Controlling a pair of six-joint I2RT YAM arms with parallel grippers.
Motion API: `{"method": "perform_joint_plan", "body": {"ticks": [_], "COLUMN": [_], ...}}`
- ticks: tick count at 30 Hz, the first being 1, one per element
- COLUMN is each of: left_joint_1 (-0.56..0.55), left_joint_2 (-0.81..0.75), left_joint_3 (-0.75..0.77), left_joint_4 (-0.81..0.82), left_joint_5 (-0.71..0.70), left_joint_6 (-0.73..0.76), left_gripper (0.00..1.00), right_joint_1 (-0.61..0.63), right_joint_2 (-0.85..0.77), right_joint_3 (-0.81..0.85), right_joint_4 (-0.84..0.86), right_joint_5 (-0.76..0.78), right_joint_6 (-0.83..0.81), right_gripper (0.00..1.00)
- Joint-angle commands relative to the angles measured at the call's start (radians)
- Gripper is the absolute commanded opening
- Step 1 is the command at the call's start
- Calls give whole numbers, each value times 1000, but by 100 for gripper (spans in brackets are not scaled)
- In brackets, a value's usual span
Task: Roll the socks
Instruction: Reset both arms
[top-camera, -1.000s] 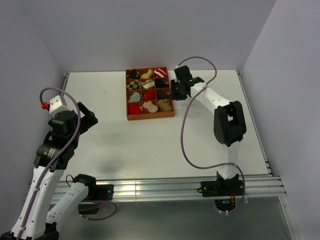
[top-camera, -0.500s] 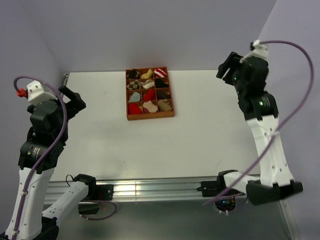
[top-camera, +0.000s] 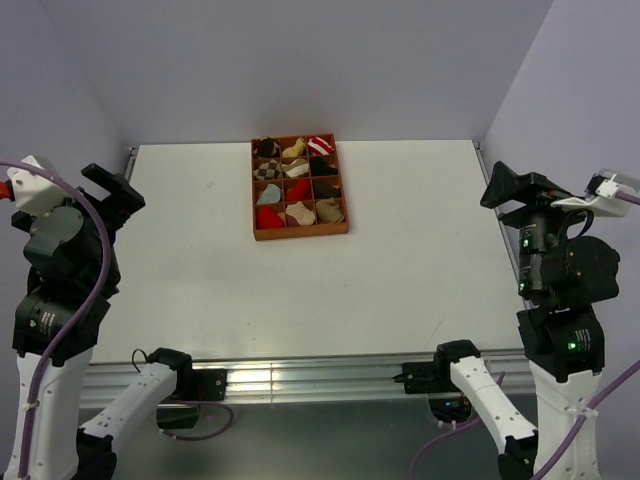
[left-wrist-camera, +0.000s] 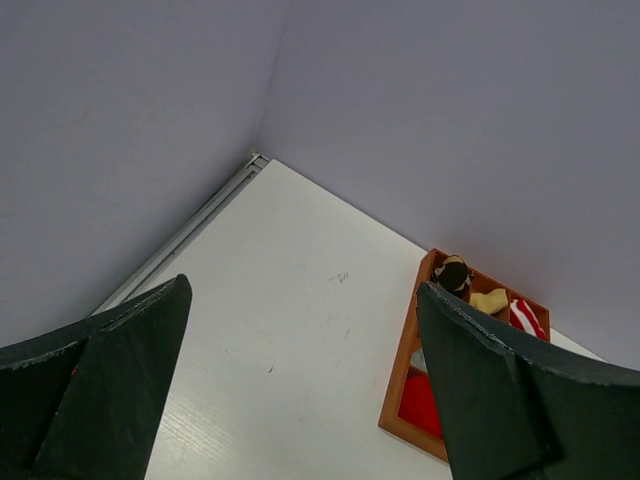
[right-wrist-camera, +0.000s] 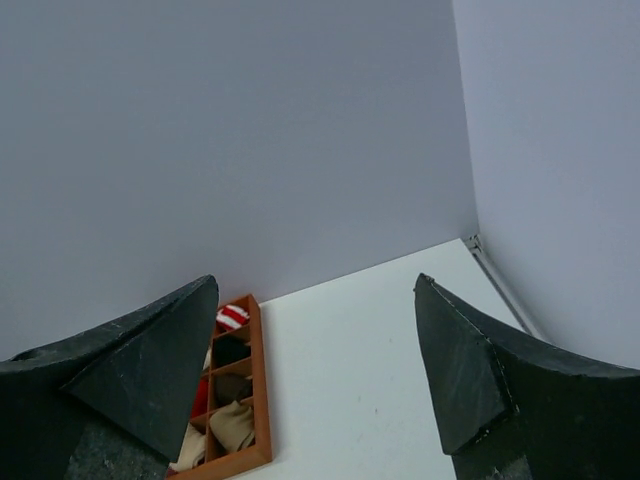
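The socks (top-camera: 325, 188) sit bundled in all the compartments of an orange tray (top-camera: 300, 235) toward the far side of a white table (top-camera: 200, 290). In the right-hand column, the red-and-white sock (top-camera: 320, 145) is in the far corner compartment, the brown sock (top-camera: 325, 187) is third back, and the beige sock (top-camera: 329, 211) is nearest the arms. The tray's long side runs away from the arms. The bundles are too small to tell which way each one points.

Only the overhead camera takes in all twelve compartments. The right wrist camera sees little more than that right-hand column, and the left wrist camera catches just the tray's far end and left side.

The left gripper (left-wrist-camera: 302, 290) and the right gripper (right-wrist-camera: 316, 282) stand raised at opposite sides of the table, well apart from the tray. Each has its fingers spread wide with nothing between them.
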Motion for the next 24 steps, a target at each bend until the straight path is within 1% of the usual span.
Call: {"method": "perform_joint_plan", "body": {"ticks": [1, 4, 8, 13, 24], "left_joint_1": [-7, -7, -7, -7, -7], "left_joint_2": [-3, -33, -79, -69, -73], "left_joint_3": [6, -46, -101, -107, -132], "left_joint_4": [31, 67, 116, 97, 100], "left_joint_5": [-67, -89, -64, -52, -18], "left_joint_6": [33, 23, 16, -6, -35], "left_gripper": [99, 99, 100, 100, 100], "right_joint_1": [0, 0, 0, 0, 0], "right_joint_2": [-8, -8, -1, 10, -1], "right_joint_3": [-45, -49, -55, -82, -107], "right_joint_4": [69, 91, 100, 126, 155], "right_joint_5": [32, 35, 16, -20, -45], "right_joint_6": [-44, -52, -47, -30, -41], "right_gripper": [86, 86, 86, 86, 85]}}
